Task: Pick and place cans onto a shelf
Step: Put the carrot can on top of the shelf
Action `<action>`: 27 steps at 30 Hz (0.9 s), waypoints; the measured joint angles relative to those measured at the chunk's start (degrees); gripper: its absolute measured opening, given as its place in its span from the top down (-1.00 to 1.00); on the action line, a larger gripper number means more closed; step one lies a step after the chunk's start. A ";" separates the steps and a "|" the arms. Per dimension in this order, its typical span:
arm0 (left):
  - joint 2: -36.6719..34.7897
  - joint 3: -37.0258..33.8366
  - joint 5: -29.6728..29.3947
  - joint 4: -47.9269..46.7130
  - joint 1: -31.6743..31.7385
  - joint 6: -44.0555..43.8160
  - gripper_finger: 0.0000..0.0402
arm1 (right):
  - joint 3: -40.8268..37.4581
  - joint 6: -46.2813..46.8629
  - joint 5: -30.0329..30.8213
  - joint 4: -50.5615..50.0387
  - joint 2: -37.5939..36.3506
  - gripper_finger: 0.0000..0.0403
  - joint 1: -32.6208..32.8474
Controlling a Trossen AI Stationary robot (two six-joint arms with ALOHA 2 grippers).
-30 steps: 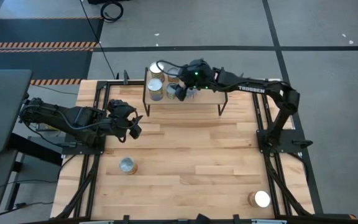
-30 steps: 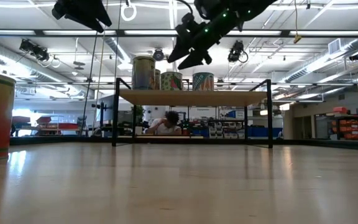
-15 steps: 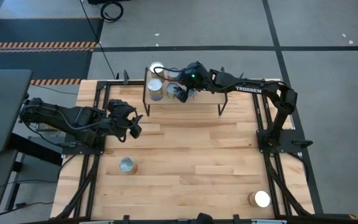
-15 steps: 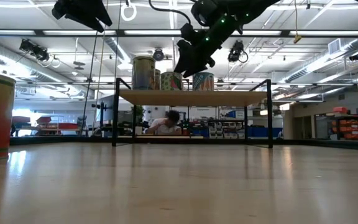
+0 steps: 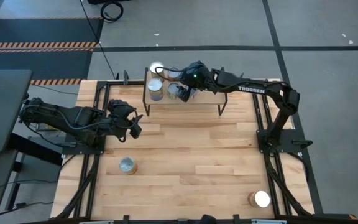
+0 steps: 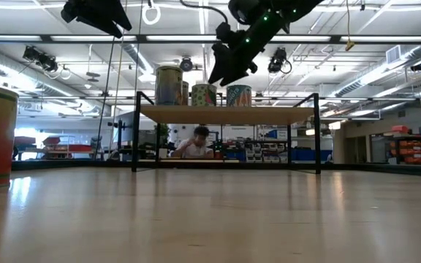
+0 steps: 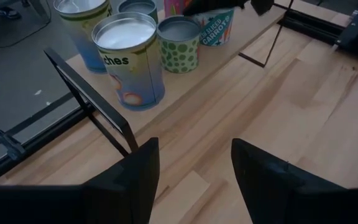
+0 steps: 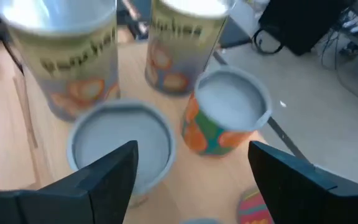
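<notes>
You are hovering the right tool (image 5: 180,93), fingers apart and empty, over the shelf (image 5: 207,98), while the nearest loose can (image 5: 127,165) is standing upright on the tabletop (image 5: 191,149) at six o'clock from your idle, half-open left tool (image 5: 131,122).

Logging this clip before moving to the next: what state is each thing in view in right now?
Small light-wood shelf on black legs: standing at the table's far edge, cans clustered at its left end.
Silver-topped cans on the shelf: upright, close together.
Silver-topped can at near left of the table: upright, alone.
Silver-topped can at near right corner: upright, alone.
Right gripper: open, empty, above the shelf cans.
Left gripper: open, empty, waiting over the table's left side.
</notes>
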 joint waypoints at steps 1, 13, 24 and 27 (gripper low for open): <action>0.00 0.00 0.01 -0.05 0.00 0.00 -0.01 | 0.00 0.10 -0.02 0.55 -0.48 -0.54 0.00; 0.00 0.00 0.00 0.55 -0.02 -2.23 -0.01 | 0.07 4.70 -9.24 18.16 0.65 -0.54 -5.00; 0.02 0.00 -0.15 0.72 2.68 -4.20 -0.01 | 2.52 -0.52 -5.42 12.03 7.88 -0.49 -8.94; 0.01 0.00 -0.11 0.72 4.06 -4.17 -0.01 | 4.18 -1.60 -3.90 10.06 8.48 -0.49 -8.41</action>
